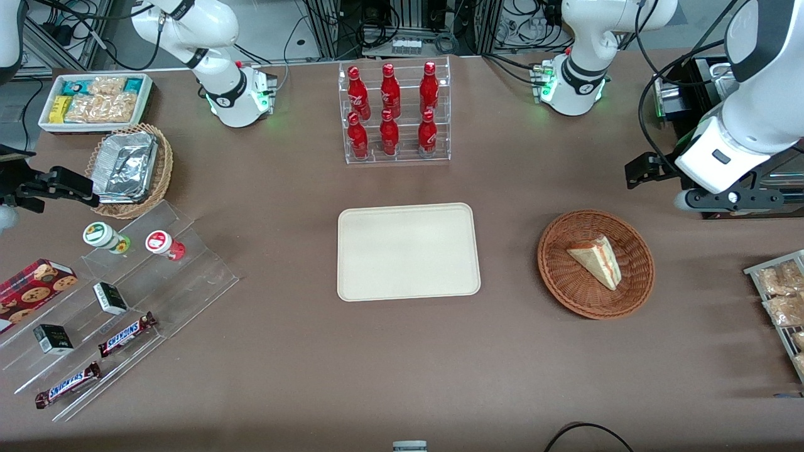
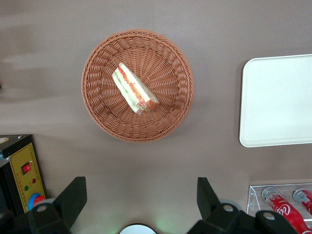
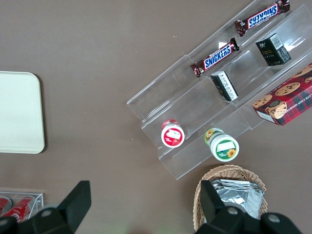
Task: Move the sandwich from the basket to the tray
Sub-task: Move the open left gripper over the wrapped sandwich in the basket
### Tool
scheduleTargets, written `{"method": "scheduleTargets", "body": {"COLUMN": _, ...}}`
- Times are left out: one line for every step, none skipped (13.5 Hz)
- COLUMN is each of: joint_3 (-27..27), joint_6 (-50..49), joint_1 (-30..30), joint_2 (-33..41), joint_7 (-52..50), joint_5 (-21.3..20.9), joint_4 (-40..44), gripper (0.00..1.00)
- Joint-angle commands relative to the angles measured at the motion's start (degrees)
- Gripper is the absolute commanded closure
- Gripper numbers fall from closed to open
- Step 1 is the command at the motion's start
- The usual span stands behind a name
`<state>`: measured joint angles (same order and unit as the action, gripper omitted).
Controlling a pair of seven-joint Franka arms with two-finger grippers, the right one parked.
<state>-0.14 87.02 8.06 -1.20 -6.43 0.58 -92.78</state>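
Sandwich in basket, bare tray beside it, end effector spread wide above table

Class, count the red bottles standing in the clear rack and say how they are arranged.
6, in the clear rack: three on the upper tier, three on the lower tier, farther from the front camera than the tray. None seems hidden. The gripper hangs open, high above the table near the basket.

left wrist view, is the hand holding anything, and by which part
Nothing is held: the hand hangs open above the table, apart from the triangular white-bread sandwich lying in the round reddish-brown wicker basket.
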Motion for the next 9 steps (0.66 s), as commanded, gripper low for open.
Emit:
{"method": "scheduleTargets", "body": {"joint_3": 0.22, "joint_6": -0.28, "joint_1": 0.11, "joint_2": -0.38, "joint_7": 0.28, "joint_5": 0.04, "joint_4": 1.38, "gripper": 0.00}}
{"method": "scheduleTargets", "body": {"joint_3": 0.22, "joint_6": -0.36, "joint_1": 0.11, "joint_2": -0.47, "joint_7": 0.10, "joint_5": 0.04, "joint_4": 1.29, "gripper": 0.00}}
{"method": "scheduleTargets", "body": {"joint_3": 0.22, "joint_6": -0.28, "joint_1": 0.11, "joint_2": -0.47, "joint_7": 0.10, "joint_5": -0.05, "joint_4": 0.85, "gripper": 0.00}}
{"method": "scheduleTargets", "body": {"joint_3": 0.22, "joint_6": 0.07, "joint_1": 0.11, "joint_2": -0.73, "joint_7": 0.10, "joint_5": -0.22, "joint_4": 0.68, "gripper": 0.00}}
{"method": "scheduleTargets", "body": {"joint_3": 0.22, "joint_6": 0.51, "joint_1": 0.11, "joint_2": -1.00, "joint_7": 0.10, "joint_5": -0.14, "joint_4": 0.33, "gripper": 0.00}}
{"method": "scheduleTargets", "body": {"joint_3": 0.22, "joint_6": 1.73, "joint_1": 0.03, "joint_2": -1.00, "joint_7": 0.10, "joint_5": -0.22, "joint_4": -0.72, "gripper": 0.00}}
{"method": "scheduleTargets", "body": {"joint_3": 0.22, "joint_6": 3.92, "joint_1": 0.03, "joint_2": -0.56, "joint_7": 0.01, "joint_5": -0.23, "joint_4": -2.73, "gripper": 0.00}}
{"method": "scheduleTargets", "body": {"joint_3": 0.22, "joint_6": 5.86, "joint_1": 0.03, "joint_2": -0.30, "joint_7": 0.01, "joint_5": -0.23, "joint_4": -4.58, "gripper": 0.00}}
{"method": "scheduleTargets", "body": {"joint_3": 0.31, "joint_6": 7.53, "joint_1": 0.03, "joint_2": -0.30, "joint_7": -0.07, "joint_5": -0.23, "joint_4": -6.17, "gripper": 0.00}}
